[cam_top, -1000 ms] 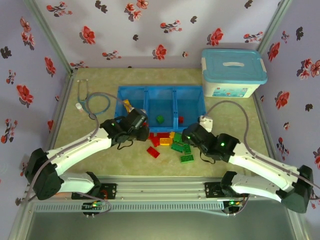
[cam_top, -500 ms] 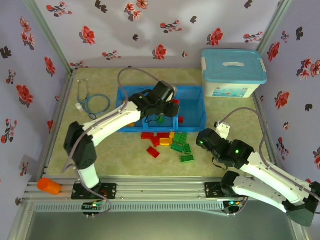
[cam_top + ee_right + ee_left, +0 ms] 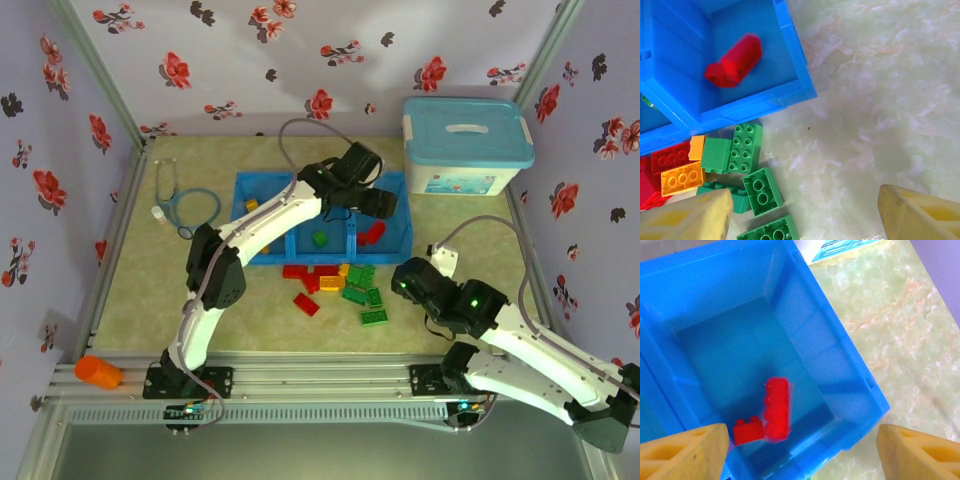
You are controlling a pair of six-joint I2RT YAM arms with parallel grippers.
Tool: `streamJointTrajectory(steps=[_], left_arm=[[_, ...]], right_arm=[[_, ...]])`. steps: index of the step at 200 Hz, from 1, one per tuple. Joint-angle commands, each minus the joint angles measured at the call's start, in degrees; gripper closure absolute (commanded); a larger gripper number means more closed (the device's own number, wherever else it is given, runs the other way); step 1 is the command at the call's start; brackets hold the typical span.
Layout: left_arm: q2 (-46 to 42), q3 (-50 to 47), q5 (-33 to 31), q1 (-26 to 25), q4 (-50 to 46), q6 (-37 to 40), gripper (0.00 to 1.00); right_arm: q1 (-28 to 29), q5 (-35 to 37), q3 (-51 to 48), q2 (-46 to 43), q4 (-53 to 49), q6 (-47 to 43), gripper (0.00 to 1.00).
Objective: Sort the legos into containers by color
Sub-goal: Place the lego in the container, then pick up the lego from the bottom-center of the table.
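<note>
From above, the bright blue tray (image 3: 262, 180) lies across the far middle of the counter (image 3: 470, 230), its three square compartments side by side. The left one holds an orange-yellow brick (image 3: 252, 205), the middle one a green brick (image 3: 319, 238), and the right one red bricks (image 3: 372, 232). The left hand (image 3: 385, 205) hangs over the right compartment. The loose legos (image 3: 340, 285), a mix of red, orange-yellow and green studded bricks, lie in a cluster on the counter just near of the tray. The right hand (image 3: 405, 280) hovers just right of that cluster. A white storage box (image 3: 465, 145) with a light-blue lid stands at the far right, and a stethoscope (image 3: 190, 205) lies left of the tray.

In the left wrist view, the left hand (image 3: 800, 455) has its yellow fingers (image 3: 685, 450) wide apart with nothing between them. Below lie a long red brick (image 3: 776, 409), blurred, and a short red brick (image 3: 746, 430) touching it, both at the near end of the compartment.

In the right wrist view, the right hand (image 3: 805, 215) is also spread wide and grips nothing. The red bricks (image 3: 733, 64) show blurred inside the tray (image 3: 790, 90). Outside its wall sit green bricks (image 3: 745, 147) with round studs, an orange-yellow one (image 3: 682, 178) and a red one (image 3: 670, 156), packed close together.
</note>
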Motion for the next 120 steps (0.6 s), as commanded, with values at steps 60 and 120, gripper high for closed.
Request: streamJointTrajectory(steps=[60, 120], left_arm=[[-24.23, -27.17, -2.16, -0.41, 6.73, -2.26, 0.22], [-42.58, -51.53, -7.44, -0.44, 9.83, -7.02, 0.23]], right_arm=[[-0.21, -6.37, -1.21, 2.32, 4.88, -6.68, 0.23], [2.58, -11.39, -2.69, 11.72, 7.56, -3.44, 0.19]])
